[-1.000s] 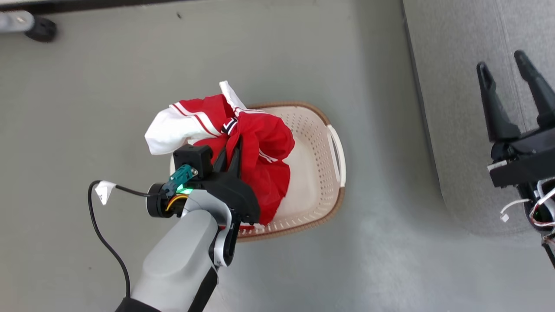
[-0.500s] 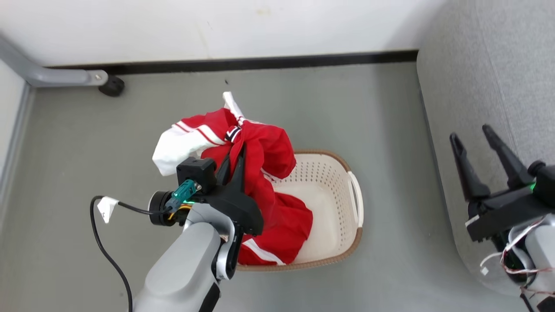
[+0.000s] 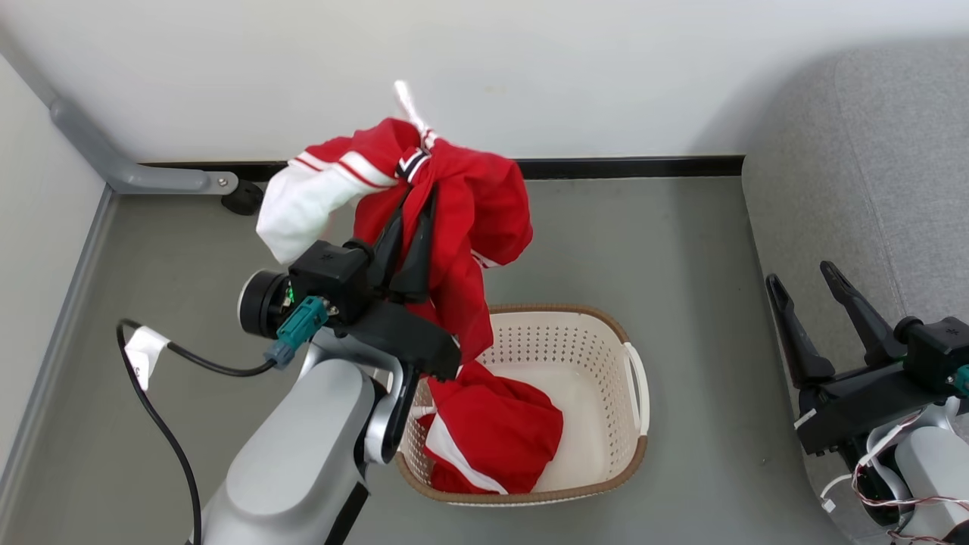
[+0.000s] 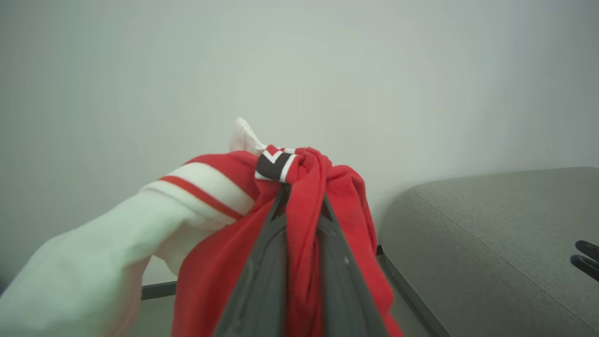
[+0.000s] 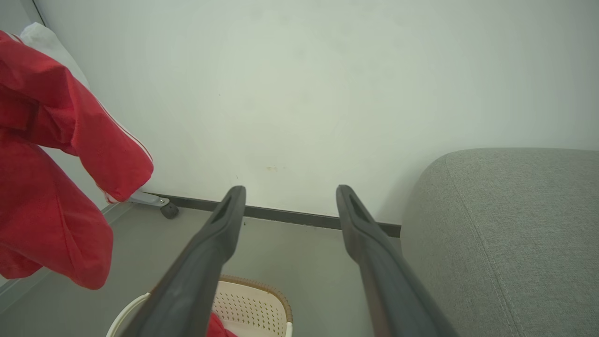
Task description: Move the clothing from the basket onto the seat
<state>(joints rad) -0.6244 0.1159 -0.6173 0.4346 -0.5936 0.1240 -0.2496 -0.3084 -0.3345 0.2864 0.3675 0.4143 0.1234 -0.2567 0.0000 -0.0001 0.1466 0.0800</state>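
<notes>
The clothing [image 3: 462, 204], a bright red garment with a white sleeve and thin white stripes, hangs bunched in the upper middle of the head view, clear above the basket [image 3: 598, 337]. It is pinched by the left hand [image 3: 416, 203], whose two dark fingers [image 4: 262, 271] are closed tight on a fold of the red cloth; in the left wrist view that fold runs up between them to a small dark-and-white trim at the top. The garment's lower end trails down toward the basket, and it may touch the second red garment [image 3: 500, 439] there, though the arm hides the spot. That second garment lies crumpled in the left part of the basket, against its near wall. The basket stands upright on the grey floor [image 3: 666, 242] at the lower middle of the frame, its brown rim and one white handle showing. The grey seat [image 3: 870, 151] takes up the right edge, apart from the basket. At the lower right the right hand [image 3: 801, 274] has its fingers spread wide with nothing between them, in front of the seat's edge. A black cable [image 3: 163, 431] loops at the lower left, and a white wall [image 3: 606, 68] runs across the top.
</notes>
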